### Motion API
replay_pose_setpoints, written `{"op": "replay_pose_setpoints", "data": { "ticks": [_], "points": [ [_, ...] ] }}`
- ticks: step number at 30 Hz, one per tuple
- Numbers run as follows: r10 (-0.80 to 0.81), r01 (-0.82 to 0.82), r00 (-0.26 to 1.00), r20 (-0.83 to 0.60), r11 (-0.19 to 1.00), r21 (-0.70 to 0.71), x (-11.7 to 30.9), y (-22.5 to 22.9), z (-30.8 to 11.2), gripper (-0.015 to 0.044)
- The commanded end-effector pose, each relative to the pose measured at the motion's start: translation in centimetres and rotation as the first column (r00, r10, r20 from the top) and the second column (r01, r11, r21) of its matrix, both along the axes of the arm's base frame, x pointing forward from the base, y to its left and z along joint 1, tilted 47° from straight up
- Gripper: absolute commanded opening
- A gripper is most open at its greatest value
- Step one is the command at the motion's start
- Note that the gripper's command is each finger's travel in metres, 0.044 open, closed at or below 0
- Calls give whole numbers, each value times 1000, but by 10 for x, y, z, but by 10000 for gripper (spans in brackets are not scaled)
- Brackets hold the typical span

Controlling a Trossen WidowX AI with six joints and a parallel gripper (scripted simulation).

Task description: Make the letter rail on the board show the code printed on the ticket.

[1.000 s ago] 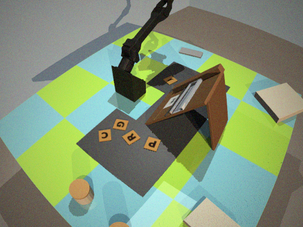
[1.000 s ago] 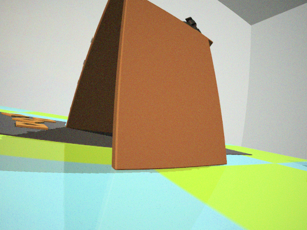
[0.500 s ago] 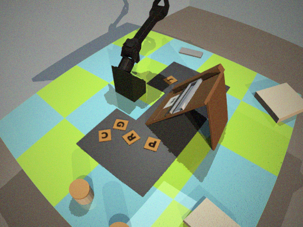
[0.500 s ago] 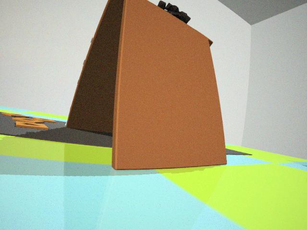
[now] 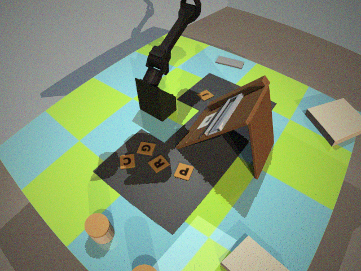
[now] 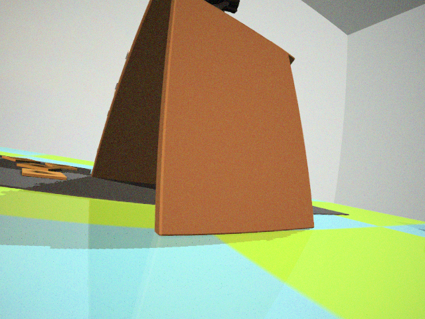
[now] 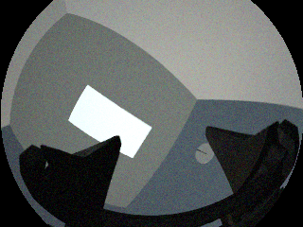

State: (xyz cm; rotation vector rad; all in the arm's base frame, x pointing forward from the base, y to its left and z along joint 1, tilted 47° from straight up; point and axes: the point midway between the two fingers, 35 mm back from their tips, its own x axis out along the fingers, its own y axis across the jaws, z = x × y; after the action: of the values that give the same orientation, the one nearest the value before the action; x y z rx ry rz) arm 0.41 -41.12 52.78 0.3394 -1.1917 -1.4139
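My gripper (image 5: 191, 1) (image 7: 164, 136) is open and empty, raised high above the far side of the counter, away from the tiles. Orange tiles G (image 5: 146, 148), C (image 5: 127, 161), R (image 5: 158, 163) and P (image 5: 184, 171) (image 6: 44, 173) lie flat on the dark mat (image 5: 172, 210). Another tile (image 5: 205, 94), its letter like a J, lies behind the board. The brown board (image 5: 253, 100) (image 6: 233, 137) stands tilted. Its grey rail (image 5: 224, 114) shows no tile. The white ticket (image 5: 207, 119) is beside the rail; its print is too small to read.
The arm's black base (image 5: 155, 100) stands left of the board. A thin grey block (image 5: 229, 62) lies at the back. Beige blocks lie at the right (image 5: 335, 121) and near edge (image 5: 252, 256). A round wooden cylinder (image 5: 97, 226) stands front left, another (image 5: 144, 267) at the bottom edge.
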Motion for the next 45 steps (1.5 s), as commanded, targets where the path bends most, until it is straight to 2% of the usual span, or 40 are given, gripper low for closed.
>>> {"op": "replay_pose_setpoints", "data": {
  "ticks": [1, 6, 12, 18, 24, 29, 35, 40, 45],
  "points": [
    [114, -79, 977, -182, 979, 187, 38, -23, -55, 440],
    [317, -159, 874, -368, 903, 399, 87, -35, -126, 440],
    [586, -226, 648, -487, 759, 611, 141, -24, -216, 440],
    [805, -267, 339, -486, 578, 771, 185, 13, -303, 440],
    [919, -288, -9, -394, 375, 881, 216, 74, -381, 440],
    [916, -299, -287, -280, 192, 935, 230, 138, -435, 440],
    [807, -308, -573, -141, -52, 950, 230, 227, -482, 440],
    [664, -313, -745, -64, -263, 913, 218, 303, -503, 440],
    [519, -321, -854, -36, -471, 821, 194, 378, -507, 440]
  ]
}}
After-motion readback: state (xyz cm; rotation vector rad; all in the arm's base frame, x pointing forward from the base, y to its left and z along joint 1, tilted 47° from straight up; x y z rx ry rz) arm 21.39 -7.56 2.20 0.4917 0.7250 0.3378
